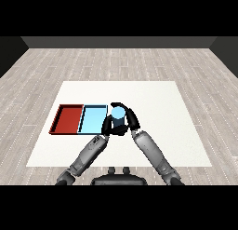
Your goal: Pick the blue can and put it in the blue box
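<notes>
Now right hand (130, 116) curled round blue can (117, 113) beside light blue tray (92, 120); left hand (107, 127) unclear.

Matt white table (158, 131), wood-plank floor (121, 61), smooth blue can (117, 113).

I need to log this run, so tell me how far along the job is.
Done: the right hand is curled round the blue can, just right of the light blue tray. In hand: moving it toward that tray. Left: setting it inside; the tray holds nothing yet. The left hand sits beside the can.
</notes>
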`<move>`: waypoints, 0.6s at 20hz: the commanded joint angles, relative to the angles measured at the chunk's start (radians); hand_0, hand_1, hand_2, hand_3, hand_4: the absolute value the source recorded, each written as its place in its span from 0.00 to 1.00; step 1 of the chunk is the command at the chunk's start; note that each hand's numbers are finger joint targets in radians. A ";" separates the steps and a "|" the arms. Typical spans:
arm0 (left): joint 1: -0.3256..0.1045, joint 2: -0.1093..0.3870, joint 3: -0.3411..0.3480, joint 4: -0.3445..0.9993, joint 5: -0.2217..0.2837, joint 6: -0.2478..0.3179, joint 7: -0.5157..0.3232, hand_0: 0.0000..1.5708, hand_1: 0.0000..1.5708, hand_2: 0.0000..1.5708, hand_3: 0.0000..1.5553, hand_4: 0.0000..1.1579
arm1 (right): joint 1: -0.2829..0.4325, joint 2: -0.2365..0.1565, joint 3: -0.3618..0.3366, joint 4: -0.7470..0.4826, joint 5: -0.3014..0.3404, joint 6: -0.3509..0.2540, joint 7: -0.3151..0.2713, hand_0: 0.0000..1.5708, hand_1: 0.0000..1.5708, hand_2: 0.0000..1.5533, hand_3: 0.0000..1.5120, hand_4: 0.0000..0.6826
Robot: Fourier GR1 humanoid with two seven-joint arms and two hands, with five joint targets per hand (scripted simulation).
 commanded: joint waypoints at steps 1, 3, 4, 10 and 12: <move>-0.033 -0.003 0.027 0.067 0.020 -0.018 -0.045 1.00 1.00 1.00 0.96 0.97 | 0.065 -0.024 -0.019 -0.036 0.014 0.075 -0.040 0.00 0.00 0.00 0.00 0.00; -0.010 -0.003 0.054 0.052 -0.016 -0.037 -0.018 1.00 1.00 1.00 0.96 0.98 | 0.061 -0.015 -0.032 -0.010 0.015 0.112 -0.064 0.00 0.00 0.00 0.00 0.00; 0.024 -0.003 0.039 -0.002 -0.055 -0.002 0.004 1.00 1.00 1.00 0.96 0.98 | 0.023 0.000 0.020 -0.025 0.020 0.033 -0.005 0.00 0.00 0.00 0.00 0.00; -0.035 0.019 0.098 0.025 -0.061 -0.017 0.022 1.00 1.00 1.00 0.96 0.97 | 0.036 -0.015 -0.194 0.002 -0.086 0.093 -0.076 0.00 0.00 0.00 0.00 0.00; 0.029 0.047 0.091 0.009 -0.081 -0.010 0.016 1.00 1.00 1.00 0.95 0.98 | 0.089 -0.061 -0.222 -0.104 -0.112 0.114 -0.045 0.00 0.00 0.00 0.00 0.00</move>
